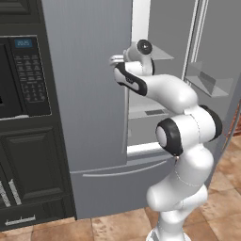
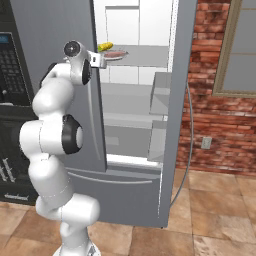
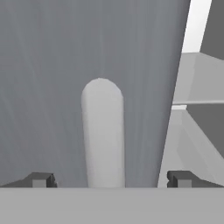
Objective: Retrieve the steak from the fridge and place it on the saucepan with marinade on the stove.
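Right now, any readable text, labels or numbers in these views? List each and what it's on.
Blue display on the wall oven: digits, too blurred to read.
Oven keypad: key markings, too small to read.
Fridge: no text or brand mark visible.
Wall outlet: no marking legible.

We are in a home kitchen: a tall stainless fridge (image 2: 55, 30) stands with one door open beside a black wall oven (image 1: 26, 77) set in dark cabinets (image 1: 33, 164). We also see a tiled floor (image 2: 210, 220) and a brick wall (image 2: 215, 115).
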